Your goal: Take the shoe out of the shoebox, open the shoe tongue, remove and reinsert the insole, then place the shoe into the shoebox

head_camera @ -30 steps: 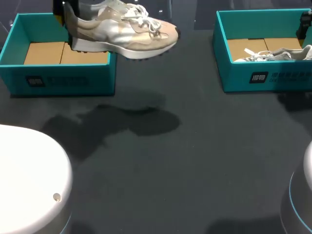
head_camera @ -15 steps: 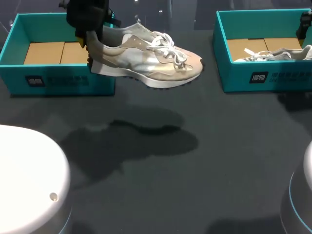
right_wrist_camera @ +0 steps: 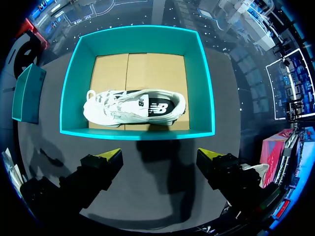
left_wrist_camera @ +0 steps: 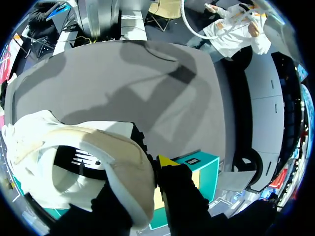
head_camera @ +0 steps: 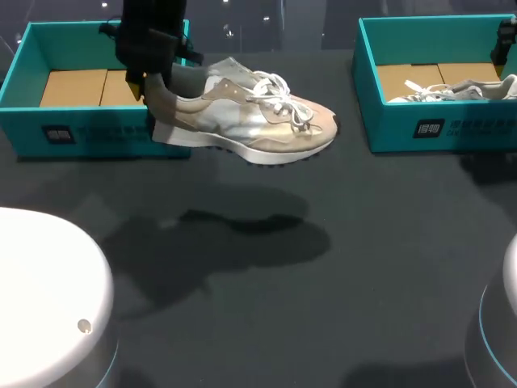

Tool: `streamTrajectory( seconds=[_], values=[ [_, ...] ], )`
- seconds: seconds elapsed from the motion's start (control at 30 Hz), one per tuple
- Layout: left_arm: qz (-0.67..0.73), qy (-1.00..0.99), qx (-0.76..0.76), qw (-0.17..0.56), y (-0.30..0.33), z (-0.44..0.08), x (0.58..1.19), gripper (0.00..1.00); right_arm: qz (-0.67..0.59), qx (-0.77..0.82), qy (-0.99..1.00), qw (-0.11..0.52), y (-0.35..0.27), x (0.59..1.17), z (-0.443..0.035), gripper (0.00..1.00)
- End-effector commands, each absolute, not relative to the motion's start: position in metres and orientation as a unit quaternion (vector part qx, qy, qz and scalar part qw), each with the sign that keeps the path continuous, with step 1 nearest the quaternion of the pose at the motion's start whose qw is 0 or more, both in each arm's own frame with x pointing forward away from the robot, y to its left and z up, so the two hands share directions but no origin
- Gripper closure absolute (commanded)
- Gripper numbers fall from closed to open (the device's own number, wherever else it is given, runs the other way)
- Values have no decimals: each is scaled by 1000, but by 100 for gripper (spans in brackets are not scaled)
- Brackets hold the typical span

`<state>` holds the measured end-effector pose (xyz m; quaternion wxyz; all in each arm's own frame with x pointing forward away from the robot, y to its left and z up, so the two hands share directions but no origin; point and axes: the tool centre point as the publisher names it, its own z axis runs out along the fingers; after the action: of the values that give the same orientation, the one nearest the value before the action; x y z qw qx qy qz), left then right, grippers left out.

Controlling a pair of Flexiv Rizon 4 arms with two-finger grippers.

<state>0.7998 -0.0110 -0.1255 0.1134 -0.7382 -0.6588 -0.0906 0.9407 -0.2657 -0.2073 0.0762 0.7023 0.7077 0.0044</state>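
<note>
Over the last second the shoe (head_camera: 242,121) has swung out of the left shoebox (head_camera: 97,133), travelling rightward and sinking a little. It now hangs over the table (head_camera: 323,283), just past that box's right wall, with its toe pointing toward the right shoebox (head_camera: 436,129). The left tool (head_camera: 153,81) is clamped on the heel. The right tool (right_wrist_camera: 160,160) hovers above the right shoebox with its fingers wide apart, touching nothing.

What worries me is the grip. It sits at the very back of the shoe, with the whole length sticking out unsupported. I'd guess a quick move could make the shoe pivot or slip, so it lands on its side and the tongue is awkward to reach.

The head view shows the shoe's shadow on the table, so you can see it is airborne. The left wrist view shows a yellow tip pressed against the outside of the heel. Only the right wrist view shows the second shoe (right_wrist_camera: 133,108) whole, standing upright in its box.
</note>
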Motion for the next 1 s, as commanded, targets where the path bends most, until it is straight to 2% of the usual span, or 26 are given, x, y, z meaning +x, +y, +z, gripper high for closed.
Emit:
streamTrajectory(
  seconds=[0.03, 0.43, 1.0],
  values=[
    [-112, -670, -722, 132, -42, -148, 784, 100, 4, 703, 707, 77, -265, 940, -207, 0],
    [-88, -686, -707, 146, -102, -216, 743, 100, 4, 703, 707, 77, -265, 940, -207, 0],
    [-130, -686, -711, 87, -139, -289, 698, 100, 4, 703, 707, 77, -265, 940, -207, 0]
  ],
)
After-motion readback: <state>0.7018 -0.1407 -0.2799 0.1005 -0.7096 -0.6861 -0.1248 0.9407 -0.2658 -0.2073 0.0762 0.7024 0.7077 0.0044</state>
